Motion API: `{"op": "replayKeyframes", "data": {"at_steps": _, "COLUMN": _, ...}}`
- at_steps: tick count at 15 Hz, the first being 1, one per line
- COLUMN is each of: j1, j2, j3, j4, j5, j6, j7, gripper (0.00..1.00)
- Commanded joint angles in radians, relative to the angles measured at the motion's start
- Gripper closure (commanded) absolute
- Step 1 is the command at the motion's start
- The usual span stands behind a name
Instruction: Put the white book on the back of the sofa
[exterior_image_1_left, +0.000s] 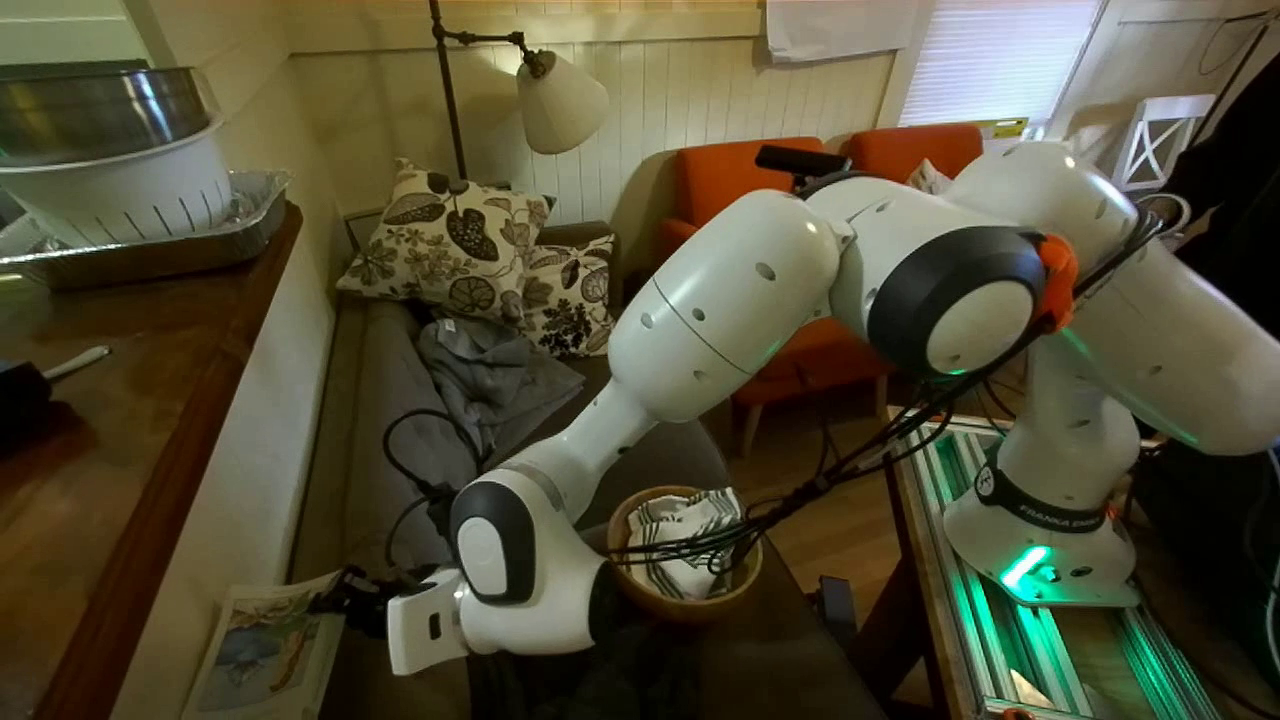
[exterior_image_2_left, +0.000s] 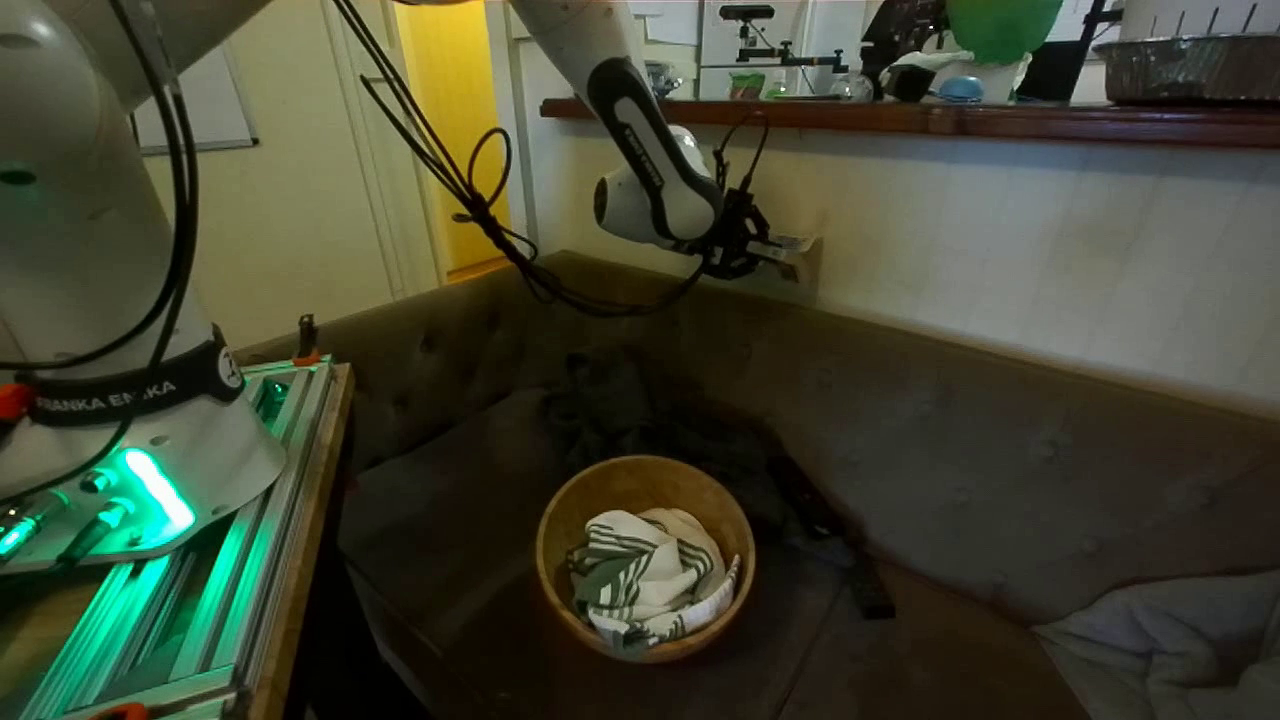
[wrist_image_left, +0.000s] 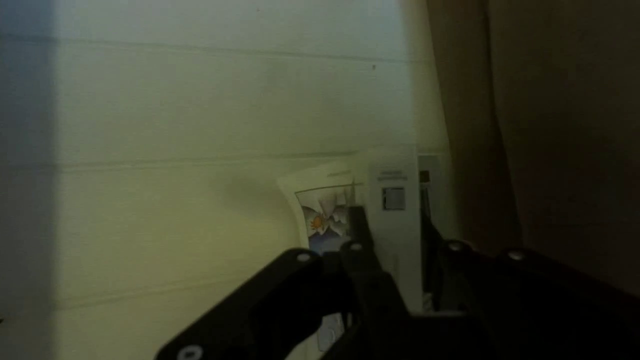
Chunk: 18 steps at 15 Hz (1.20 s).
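1. In an exterior view, the white book (exterior_image_1_left: 255, 650) is showing picture side up over the line of the back of the sofa (exterior_image_1_left: 340, 450), just beside the wall (exterior_image_1_left: 250, 450), and the gripper (exterior_image_1_left: 325, 598) is overlapping its edge. Whether the book is resting there or hanging slightly above, you cannot tell.
2. In an exterior view, the round basket (exterior_image_2_left: 640, 483) is sitting well apart on the seat (exterior_image_2_left: 450, 520), while your gripper is pointing toward the wall just above the back of the sofa. The book is peeping out beyond it, too covered to be showing you whether anything is bearing it from below.
3. In the wrist view, the fingers (wrist_image_left: 357, 225) are standing part-way apart, with a white panel (wrist_image_left: 395, 235) of the book showing in the gap and a pictured page (wrist_image_left: 325, 220) splaying out past one of them. In this dim blur you cannot tell whether they are pressing on the book.
4. You are probably working on the placing step: the carry is looking all but done, and the letting-go is waiting.
5. The next move is calling for settling the book gently until the top edge is clearly bearing it, then spreading the fingers and backing straight off, minding that the page isn't snagging.
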Motion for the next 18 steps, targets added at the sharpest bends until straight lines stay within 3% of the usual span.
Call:
{"op": "replayKeyframes", "data": {"at_steps": 1, "j1": -0.118, "j2": 0.070, "j3": 0.111, "j4": 0.078, "j5": 0.040, "j6": 0.097, "j7": -0.110, "gripper": 0.94}}
{"op": "replayKeyframes", "data": {"at_steps": 4, "j1": -0.173, "j2": 0.113, "j3": 0.160, "j4": 0.093, "j5": 0.120, "j6": 0.164, "j7": -0.231, "gripper": 0.94}}
{"op": "replayKeyframes", "data": {"at_steps": 9, "j1": -0.204, "j2": 0.141, "j3": 0.191, "j4": 0.099, "j5": 0.281, "j6": 0.192, "j7": -0.422, "gripper": 0.94}}
{"op": "replayKeyframes", "data": {"at_steps": 12, "j1": -0.174, "j2": 0.136, "j3": 0.161, "j4": 0.107, "j5": 0.325, "j6": 0.161, "j7": -0.436, "gripper": 0.94}}
{"op": "replayKeyframes", "data": {"at_steps": 18, "j1": -0.134, "j2": 0.121, "j3": 0.124, "j4": 0.079, "j5": 0.406, "j6": 0.126, "j7": -0.679, "gripper": 0.94}}
